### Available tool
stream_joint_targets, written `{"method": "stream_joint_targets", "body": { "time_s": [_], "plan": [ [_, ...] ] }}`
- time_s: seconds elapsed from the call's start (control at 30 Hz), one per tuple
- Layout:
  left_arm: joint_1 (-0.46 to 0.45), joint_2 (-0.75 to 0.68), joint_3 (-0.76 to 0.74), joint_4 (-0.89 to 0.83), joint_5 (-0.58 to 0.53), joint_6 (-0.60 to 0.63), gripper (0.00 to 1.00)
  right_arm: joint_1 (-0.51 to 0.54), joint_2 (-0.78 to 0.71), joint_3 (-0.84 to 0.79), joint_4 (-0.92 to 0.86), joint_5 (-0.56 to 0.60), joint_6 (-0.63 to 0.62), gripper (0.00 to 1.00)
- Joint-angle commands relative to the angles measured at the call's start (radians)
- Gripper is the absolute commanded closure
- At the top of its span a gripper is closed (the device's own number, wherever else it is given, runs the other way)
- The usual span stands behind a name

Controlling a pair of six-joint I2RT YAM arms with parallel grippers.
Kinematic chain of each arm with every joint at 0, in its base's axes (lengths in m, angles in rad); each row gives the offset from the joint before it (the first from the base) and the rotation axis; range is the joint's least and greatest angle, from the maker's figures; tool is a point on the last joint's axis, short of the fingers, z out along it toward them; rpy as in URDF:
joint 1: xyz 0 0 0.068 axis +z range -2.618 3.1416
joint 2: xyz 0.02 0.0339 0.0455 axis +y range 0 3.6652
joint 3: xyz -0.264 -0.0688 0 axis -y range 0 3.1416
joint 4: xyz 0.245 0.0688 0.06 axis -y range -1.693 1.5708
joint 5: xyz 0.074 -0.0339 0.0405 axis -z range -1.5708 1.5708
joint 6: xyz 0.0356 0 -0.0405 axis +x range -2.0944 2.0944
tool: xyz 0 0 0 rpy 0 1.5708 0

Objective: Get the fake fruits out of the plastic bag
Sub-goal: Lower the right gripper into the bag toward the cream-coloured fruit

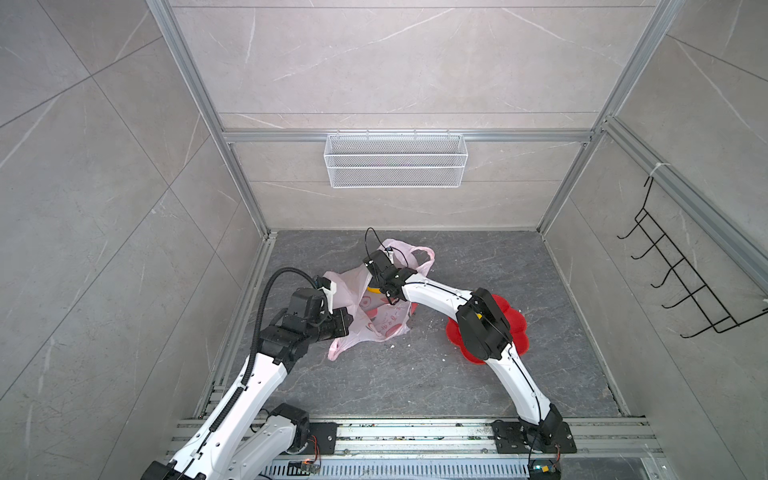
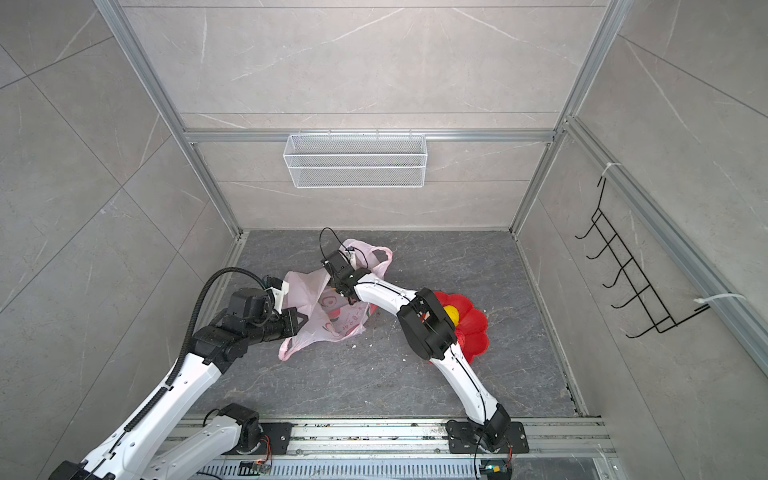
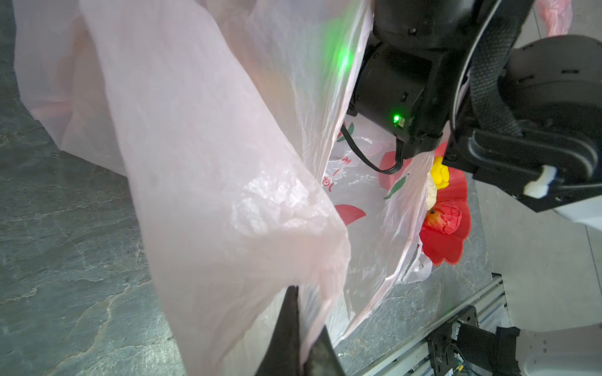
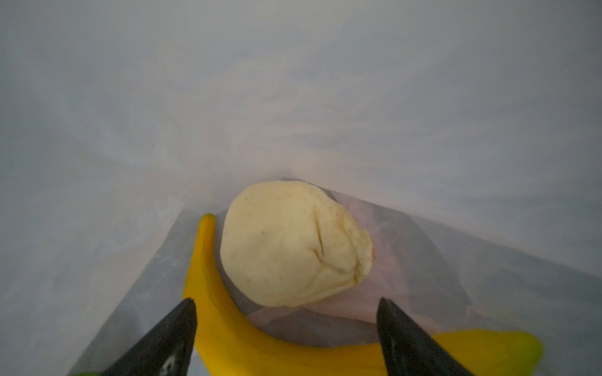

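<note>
My left claw [image 3: 303,328] is clamped on the rim of the bag [image 1: 374,320], holding its mouth up. My right claw [image 4: 285,302] is inside the bag, jaws spread wide and gripping nothing. The banana [image 4: 228,325] curves across between its tips, with a beige lump [image 4: 293,244] against the inner curve just ahead. The bag's walls crowd in all round. Beside the bag, the red dish [image 2: 469,328] holds a yellow ball [image 3: 444,219]; my right arm hides part of the dish in both top views.
</note>
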Motion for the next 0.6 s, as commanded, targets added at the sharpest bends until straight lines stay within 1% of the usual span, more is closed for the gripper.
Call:
{"method": "stream_joint_targets", "body": {
  "time_s": [0.0,0.3,0.57],
  "plan": [
    [0.002,-0.021,0.028,0.011,0.046,0.031,1.00,-0.008,0.048,0.050,0.016,-0.015,-0.043,0.12],
    [0.002,-0.028,0.032,0.006,0.086,0.041,1.00,-0.021,0.101,0.128,-0.009,-0.023,-0.052,0.11],
    [0.003,-0.060,0.033,-0.022,0.130,0.047,1.00,-0.022,0.117,0.155,0.028,-0.084,-0.094,0.11]
  ]
}}
